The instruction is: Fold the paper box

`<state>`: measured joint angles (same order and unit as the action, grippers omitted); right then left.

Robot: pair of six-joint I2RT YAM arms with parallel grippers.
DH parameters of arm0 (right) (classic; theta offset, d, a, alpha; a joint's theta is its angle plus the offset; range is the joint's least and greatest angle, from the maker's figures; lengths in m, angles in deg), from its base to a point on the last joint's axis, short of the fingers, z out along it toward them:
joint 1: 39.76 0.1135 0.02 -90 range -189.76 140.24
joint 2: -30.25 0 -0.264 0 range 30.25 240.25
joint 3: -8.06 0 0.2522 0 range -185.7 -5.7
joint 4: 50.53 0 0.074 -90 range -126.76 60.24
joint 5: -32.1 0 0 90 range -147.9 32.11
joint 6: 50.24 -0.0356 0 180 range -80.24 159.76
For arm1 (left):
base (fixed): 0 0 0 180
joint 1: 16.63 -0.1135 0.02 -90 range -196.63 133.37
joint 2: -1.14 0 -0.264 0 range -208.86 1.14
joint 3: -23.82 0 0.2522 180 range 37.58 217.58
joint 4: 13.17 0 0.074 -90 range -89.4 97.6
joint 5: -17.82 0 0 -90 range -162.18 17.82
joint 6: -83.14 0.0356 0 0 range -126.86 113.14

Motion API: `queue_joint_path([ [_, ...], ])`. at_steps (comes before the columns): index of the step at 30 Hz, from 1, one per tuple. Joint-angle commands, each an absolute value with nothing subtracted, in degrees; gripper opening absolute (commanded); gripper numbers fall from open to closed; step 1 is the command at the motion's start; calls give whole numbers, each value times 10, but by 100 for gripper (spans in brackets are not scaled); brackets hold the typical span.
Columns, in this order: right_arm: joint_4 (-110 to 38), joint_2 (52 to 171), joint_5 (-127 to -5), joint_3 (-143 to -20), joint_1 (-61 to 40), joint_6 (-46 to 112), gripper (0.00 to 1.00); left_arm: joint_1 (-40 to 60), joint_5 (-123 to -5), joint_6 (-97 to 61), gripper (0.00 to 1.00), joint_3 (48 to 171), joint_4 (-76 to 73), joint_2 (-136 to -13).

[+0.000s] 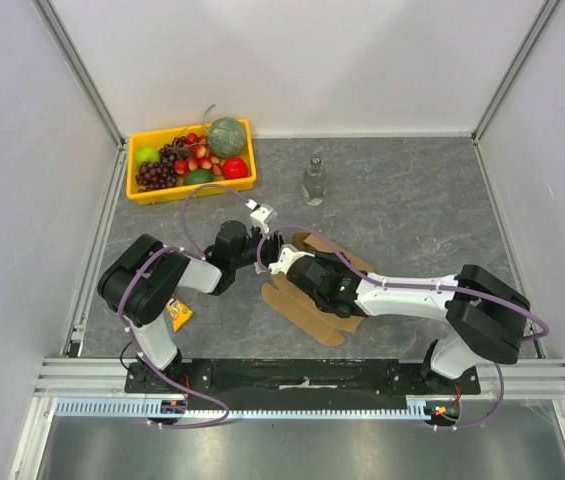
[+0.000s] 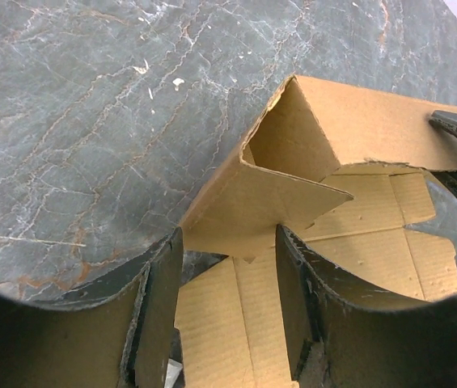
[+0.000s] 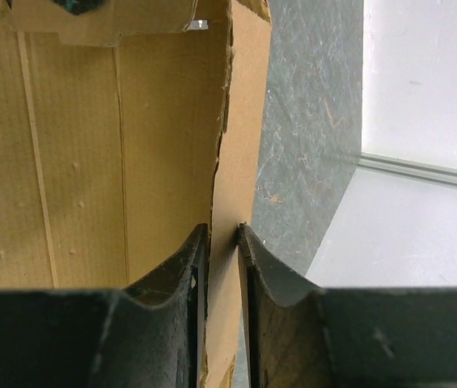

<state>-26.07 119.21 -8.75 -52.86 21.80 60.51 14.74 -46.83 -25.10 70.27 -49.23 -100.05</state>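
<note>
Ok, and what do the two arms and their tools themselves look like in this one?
The left arm and right arm share one build: bulky black joint housings joined by white segments, on a shared black base plate. A purple cable loops loosely along each. The left tool and right tool each have two matte black, curved fingers.

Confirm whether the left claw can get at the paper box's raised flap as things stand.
Probably yes: the left claw stands open, with the flap of the paper box already reaching between its fingers, nothing in the way.
</note>
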Motion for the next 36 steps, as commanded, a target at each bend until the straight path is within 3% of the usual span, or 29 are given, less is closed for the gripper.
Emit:
queue_joint_path([
  [1,-285,1171,-118,-516,222,591,28,151,-496,-205,56,730,-486,-982],
  [17,-308,1166,-153,-500,221,587,31,155,-415,-171,61,777,-508,-1023],
  [36,-318,1167,-199,-493,220,580,34,166,-465,-167,58,800,-514,-1059],
])
